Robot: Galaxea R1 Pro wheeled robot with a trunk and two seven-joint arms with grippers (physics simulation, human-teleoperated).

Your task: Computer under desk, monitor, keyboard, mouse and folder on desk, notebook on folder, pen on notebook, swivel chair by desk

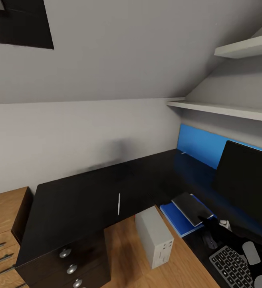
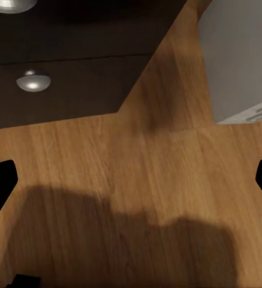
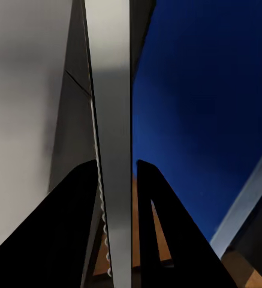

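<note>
The dark grey notebook (image 1: 191, 207) sits over the blue folder (image 1: 178, 221) at the desk's inner corner, and my right gripper (image 1: 205, 219) is shut on its near edge. In the right wrist view the black fingers (image 3: 77, 234) clamp the notebook's thin edge (image 3: 111, 150), with the folder (image 3: 208, 108) beyond. The whitish pen (image 1: 119, 204) lies alone on the black desk (image 1: 79, 192). The monitor (image 1: 247, 180), keyboard (image 1: 231, 267) and dark mouse (image 1: 209, 241) are on the desk's right wing. The grey computer (image 1: 155, 237) stands on the floor by the desk edge. My left gripper (image 2: 131, 186) is open above the wooden floor.
Black drawers (image 1: 67, 266) with silver knobs (image 2: 33, 81) stand under the desk's left end, the computer's corner (image 2: 238, 54) close by. A low wooden chest of drawers is at far left. White wall shelves (image 1: 223, 109) hang over the right wing, above a blue panel (image 1: 197, 145).
</note>
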